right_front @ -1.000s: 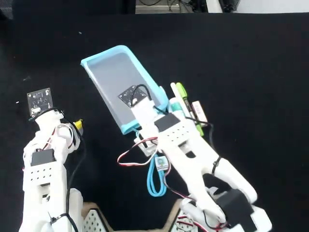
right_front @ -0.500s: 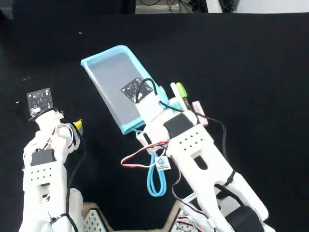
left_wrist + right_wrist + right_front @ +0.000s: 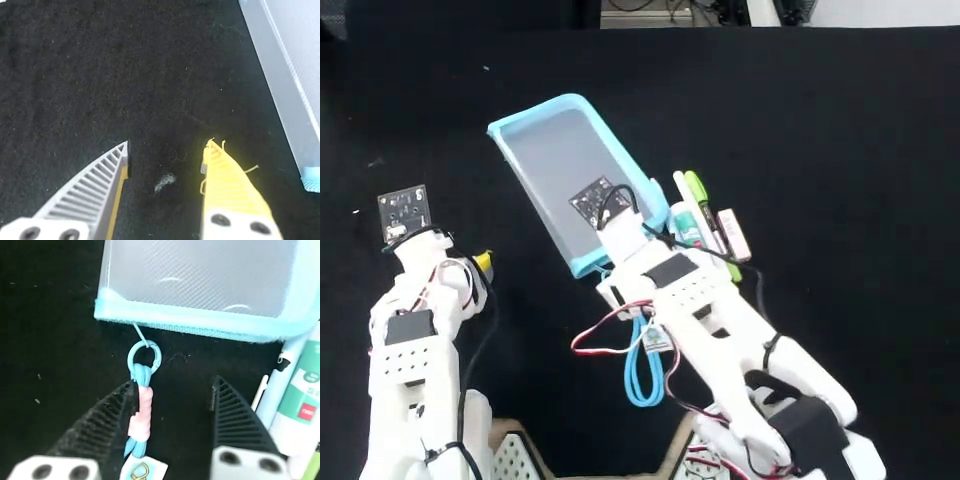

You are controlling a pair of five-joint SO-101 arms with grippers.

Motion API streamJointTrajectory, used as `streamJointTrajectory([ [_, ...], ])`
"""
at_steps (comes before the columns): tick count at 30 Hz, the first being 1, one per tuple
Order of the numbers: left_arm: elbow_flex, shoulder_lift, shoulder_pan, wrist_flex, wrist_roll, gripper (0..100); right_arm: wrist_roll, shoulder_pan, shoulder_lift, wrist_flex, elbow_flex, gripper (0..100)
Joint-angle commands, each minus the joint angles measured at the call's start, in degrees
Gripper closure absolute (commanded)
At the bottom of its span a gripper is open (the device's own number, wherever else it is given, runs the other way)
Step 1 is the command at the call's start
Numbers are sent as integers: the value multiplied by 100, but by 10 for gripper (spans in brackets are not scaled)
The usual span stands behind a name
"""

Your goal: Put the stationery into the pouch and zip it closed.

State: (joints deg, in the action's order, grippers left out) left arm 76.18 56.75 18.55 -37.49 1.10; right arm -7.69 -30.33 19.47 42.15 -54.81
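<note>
The pouch (image 3: 555, 160), pale blue with a see-through mesh face, lay flat and slanted a little left of the middle of the table (image 3: 840, 120), one short end toward the far left and the other toward the near edge. From that near end a thin thread ran to a blue ring (image 3: 145, 356), and a blue cord loop (image 3: 642, 375) trailed from it toward the near edge. The stationery was outside the pouch, lined up just beside its right long edge: a white pen (image 3: 684, 198) and a teal-labelled tube closest in, a green highlighter (image 3: 697, 189) next to them, and a small pink-and-white block (image 3: 733, 232) on the outer side. Right at the pouch's near end sat the right gripper (image 3: 173, 385), jaws spread wide, nothing held, the cord running along the inner face of one finger. Well off toward the table's left edge, the left gripper (image 3: 167, 147) hung low over bare black cloth, jaws also parted and holding nothing, the pouch's left edge off to one side of it.
</note>
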Motion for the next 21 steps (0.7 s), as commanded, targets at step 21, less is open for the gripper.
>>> streamJointTrajectory([
  [21,163,70,-66,501,88,766,-70,-457,-1059,-1152,180,798],
])
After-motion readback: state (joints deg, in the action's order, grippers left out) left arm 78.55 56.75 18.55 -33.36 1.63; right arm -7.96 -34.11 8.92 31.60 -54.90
